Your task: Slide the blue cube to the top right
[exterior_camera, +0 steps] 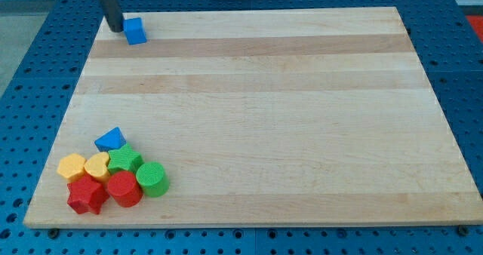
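Note:
The blue cube [136,30] sits on the wooden board [256,112] near its top left corner. My tip [115,27] is just to the view's left of the cube, very close to it or touching its left side; I cannot tell which. The rod rises from there out of the view's top.
A cluster of blocks lies at the board's bottom left: a blue triangular block [111,139], a green block [124,160], a green cylinder [152,179], a yellow block [72,167], a yellow heart [97,165], a red cylinder [123,188], a red star-like block [87,195].

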